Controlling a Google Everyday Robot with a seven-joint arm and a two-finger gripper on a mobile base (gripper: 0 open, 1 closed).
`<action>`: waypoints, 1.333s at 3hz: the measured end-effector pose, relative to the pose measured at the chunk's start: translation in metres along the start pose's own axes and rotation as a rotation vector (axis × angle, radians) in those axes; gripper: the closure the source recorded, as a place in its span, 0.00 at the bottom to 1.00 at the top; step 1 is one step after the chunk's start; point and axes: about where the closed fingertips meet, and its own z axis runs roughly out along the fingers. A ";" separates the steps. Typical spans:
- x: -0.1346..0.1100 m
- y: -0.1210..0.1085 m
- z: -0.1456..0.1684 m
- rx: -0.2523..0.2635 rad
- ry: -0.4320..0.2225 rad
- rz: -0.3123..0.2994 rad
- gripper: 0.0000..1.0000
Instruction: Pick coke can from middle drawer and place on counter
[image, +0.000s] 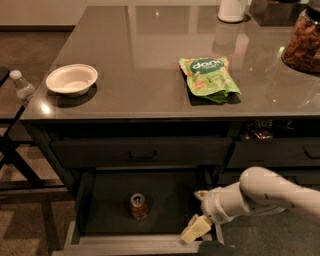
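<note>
The glossy dark-grey tabletop (140, 55) is seen above the middle drawer (105, 200), which is pulled open, and the gripper (194, 215) is held over the drawer's right front corner with its 2 jaws spread apart and nothing between them. A green snack bag (208, 78) and a white bowl (71, 80) are laid well apart on the tabletop. The coke can (138, 206) is stood upright on the drawer's dark bottom, left of the gripper and untouched by it.

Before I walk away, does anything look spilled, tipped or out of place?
Nothing stands out. The small red drinks can stands upright in the open dark-grey middle drawer; the gripper hangs open at the drawer's right side, apart from it.
</note>
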 end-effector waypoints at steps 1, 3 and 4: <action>0.011 -0.002 0.040 -0.057 -0.059 0.021 0.00; 0.012 -0.003 0.064 -0.080 -0.112 0.044 0.00; -0.013 -0.021 0.089 -0.072 -0.186 0.024 0.00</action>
